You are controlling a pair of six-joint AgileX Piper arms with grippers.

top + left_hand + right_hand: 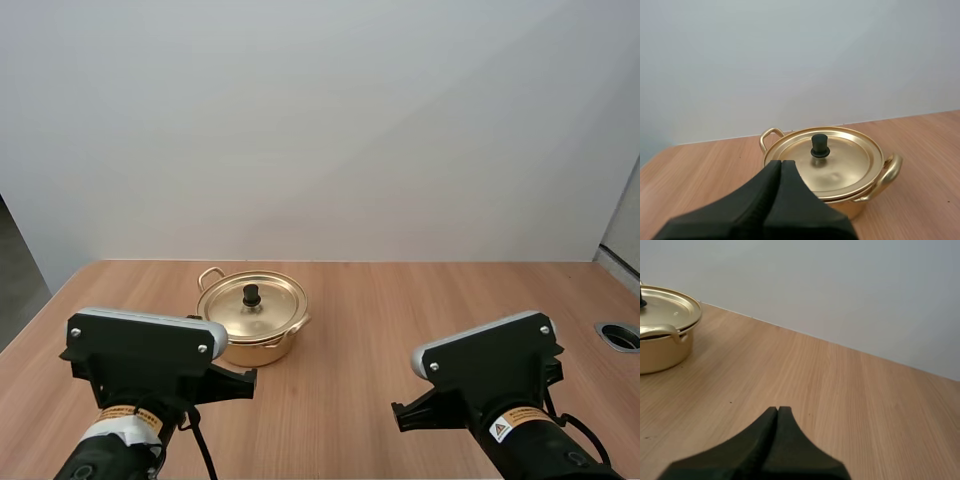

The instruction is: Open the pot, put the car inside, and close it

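Note:
A gold pot (252, 322) with two side handles stands on the wooden table, left of centre. Its gold lid (827, 161) lies on it, with a black knob (819, 145) in the middle. My left gripper (781, 163) is shut on nothing, its fingers lying together as one dark wedge just short of the pot. My right gripper (778, 409) is shut too, over bare wood to the right of the pot (662, 335). Both arms sit at the near edge of the table.
The wooden table (400, 310) stretches wide around the pot. A round grey cable hole (621, 335) sits at the table's right edge. A plain white wall stands behind the table.

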